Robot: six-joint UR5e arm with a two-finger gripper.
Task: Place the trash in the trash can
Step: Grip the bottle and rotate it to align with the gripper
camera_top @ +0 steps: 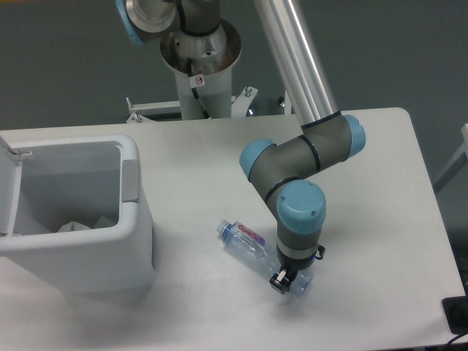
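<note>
A large white boxy plastic trash can with a grey inside is standing open at the worktop's left edge, its hinged white lid tipped back, a crumpled white paper napkin lying inside. Right of it, near the front edge, a crushed clear plastic bottle with a red-lettered label is lying slantwise. The two-finger gripper is pinching the bottle's right end.

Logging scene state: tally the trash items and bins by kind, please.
Bottle: 1, on the table, at the gripper
Napkin: 1, inside the bin
Bin: 1, lid open
Total: 3
</note>
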